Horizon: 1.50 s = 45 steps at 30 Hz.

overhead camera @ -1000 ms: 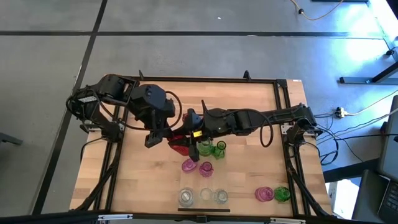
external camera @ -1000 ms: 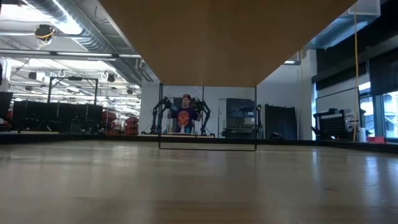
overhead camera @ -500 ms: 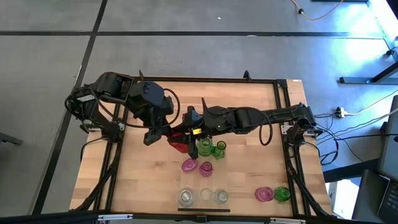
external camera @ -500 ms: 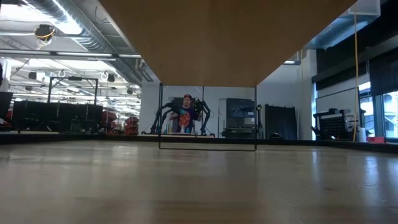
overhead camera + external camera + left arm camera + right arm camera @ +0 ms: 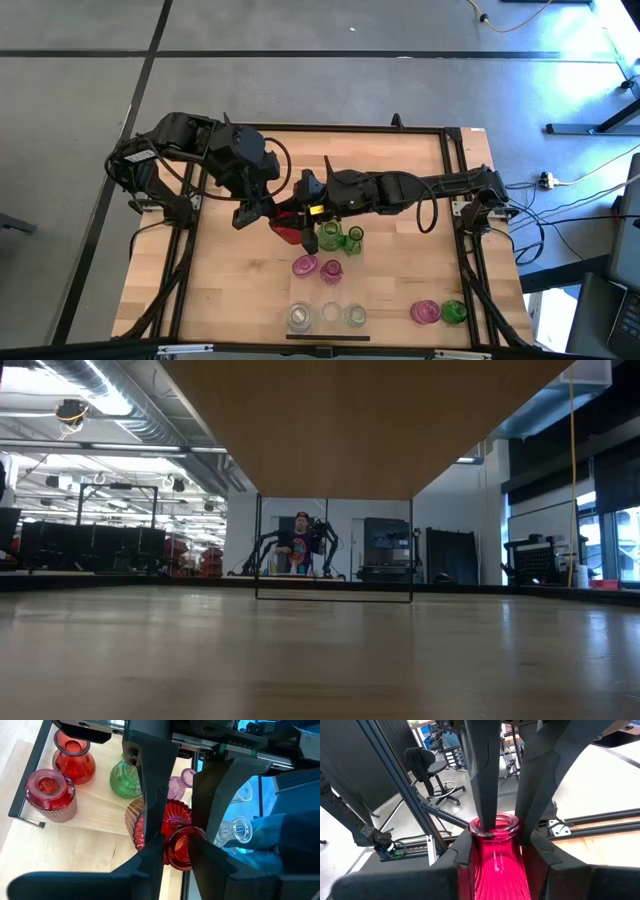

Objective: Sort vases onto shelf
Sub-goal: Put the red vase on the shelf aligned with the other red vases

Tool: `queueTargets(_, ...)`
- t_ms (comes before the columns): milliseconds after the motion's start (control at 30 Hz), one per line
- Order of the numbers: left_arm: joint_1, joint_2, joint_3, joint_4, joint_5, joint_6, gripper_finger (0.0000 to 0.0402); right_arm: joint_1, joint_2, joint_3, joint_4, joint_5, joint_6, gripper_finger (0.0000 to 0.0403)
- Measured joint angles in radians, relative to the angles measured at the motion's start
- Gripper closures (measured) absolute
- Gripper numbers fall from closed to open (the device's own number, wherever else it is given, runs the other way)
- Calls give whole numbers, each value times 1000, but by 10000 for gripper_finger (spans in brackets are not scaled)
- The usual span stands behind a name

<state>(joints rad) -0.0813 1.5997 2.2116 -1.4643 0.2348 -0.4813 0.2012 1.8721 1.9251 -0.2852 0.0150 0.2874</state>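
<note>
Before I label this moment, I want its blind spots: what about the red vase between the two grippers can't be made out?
- High view: the red vase is largely covered by the left gripper and the right gripper.
- Right wrist view: the picture's edge cuts off its belly; only the neck and rim show.
- Low view: no vase or gripper shows, only the tabletop and the room.
- Left wrist view: the arms hide part of the red vase.

Robotics laboratory or workshop hall. Grey concrete floor (image 5: 300, 90) surrounds a butcher-block table (image 5: 220, 290) in a black frame. Beyond the table: exposed ceiling ducts (image 5: 130, 405) with strip lighting, racks of equipment (image 5: 90, 545), and a person (image 5: 298, 545) seated between what appear to be further robot arms. Behind the right gripper's jaws stands a swivel stool (image 5: 427, 770); cables (image 5: 575, 180) trail across the floor.
</note>
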Motion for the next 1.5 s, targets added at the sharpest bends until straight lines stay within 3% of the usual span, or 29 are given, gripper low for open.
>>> queueTargets(300,-16,0,60,-19,-77,-18,310,-1,-2,1,15,11,5,317)
queueTargets(1000,-10,0,95,-23,-23,-41,310,1,-2,0,23,11,24,318)
queueTargets(1233,-40,12,89,-37,-61,-37,311,2,0,-2,20,-5,37,319)
queueTargets(1367,-62,31,88,-52,-75,-4,330,3,2,-4,5,-17,40,320)
queueTargets(1500,-71,44,88,-58,-77,21,375,4,2,-4,4,-18,40,320)
